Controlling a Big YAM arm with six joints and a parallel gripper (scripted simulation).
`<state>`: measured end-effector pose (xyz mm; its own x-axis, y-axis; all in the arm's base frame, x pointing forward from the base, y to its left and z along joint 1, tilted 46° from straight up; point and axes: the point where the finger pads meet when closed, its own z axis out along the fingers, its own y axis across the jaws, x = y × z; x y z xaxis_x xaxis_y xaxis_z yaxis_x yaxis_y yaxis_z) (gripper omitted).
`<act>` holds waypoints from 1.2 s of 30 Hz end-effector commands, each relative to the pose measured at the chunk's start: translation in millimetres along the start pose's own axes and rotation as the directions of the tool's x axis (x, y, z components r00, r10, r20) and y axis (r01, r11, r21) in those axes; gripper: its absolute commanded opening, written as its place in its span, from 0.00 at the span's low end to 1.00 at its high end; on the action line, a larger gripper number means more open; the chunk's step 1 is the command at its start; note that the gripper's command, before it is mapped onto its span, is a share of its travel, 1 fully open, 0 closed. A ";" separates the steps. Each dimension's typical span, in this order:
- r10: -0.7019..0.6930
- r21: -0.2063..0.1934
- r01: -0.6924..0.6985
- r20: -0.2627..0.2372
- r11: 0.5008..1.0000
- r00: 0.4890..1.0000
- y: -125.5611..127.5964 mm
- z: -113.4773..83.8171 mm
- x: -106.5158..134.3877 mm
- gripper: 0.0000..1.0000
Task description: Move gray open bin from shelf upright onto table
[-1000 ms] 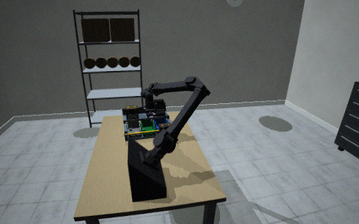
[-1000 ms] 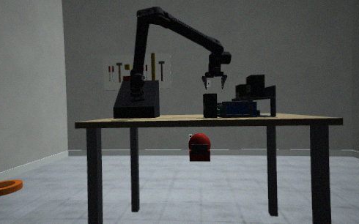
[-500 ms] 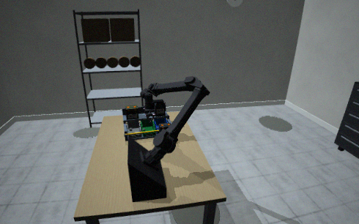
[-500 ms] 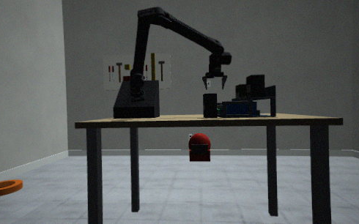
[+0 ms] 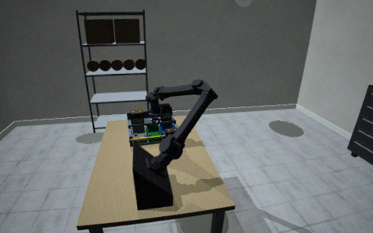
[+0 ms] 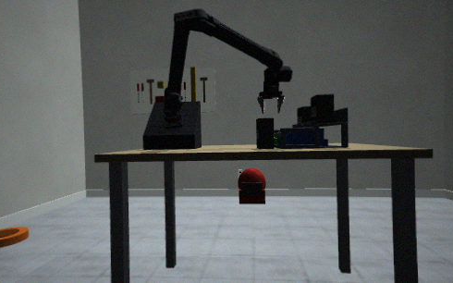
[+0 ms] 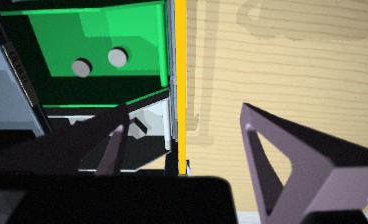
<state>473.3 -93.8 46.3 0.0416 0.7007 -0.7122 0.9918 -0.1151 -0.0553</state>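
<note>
"Where was the gray open bin [image 5: 138, 134] [image 7: 166, 120] seen?"

"On the low shelf [image 5: 131, 143] [image 6: 344, 135], behind the yellow strip [image 5: 147, 138] [image 7: 182, 100]; one was counted, beside one green bin [image 5: 154, 130] [image 7: 125, 25]. One blue bin [image 5: 167, 125] [image 6: 299, 137] was placed on the green one's other side."

"How was it finished?"

"In pale gray, open-topped; one angular part [image 7: 137, 128] could be made out inside, the rest being hidden by a finger. Two round gray pieces [image 7: 117, 56] were held in the green bin."

"And the hand [image 5: 155, 119] [image 6: 271, 112] [image 7: 184, 111]?"

"Its two fingers were parted, with nothing gripped, above the worktop [image 5: 109, 190] [image 6: 234, 153] [image 7: 285, 60]."
</note>
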 end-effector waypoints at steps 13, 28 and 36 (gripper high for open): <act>0.038 -0.019 -0.038 -0.003 0.999 0.999 17.9 -3.1 -4.3 0.00; 0.038 -0.019 -0.038 -0.003 0.999 0.999 17.9 -3.1 -4.3 0.00; 0.000 0.013 0.000 0.006 1.000 1.000 2.0 24.2 0.0 0.00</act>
<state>475.0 -97.3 44.9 0.0518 0.6986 -0.7137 0.9922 -0.1173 -0.0428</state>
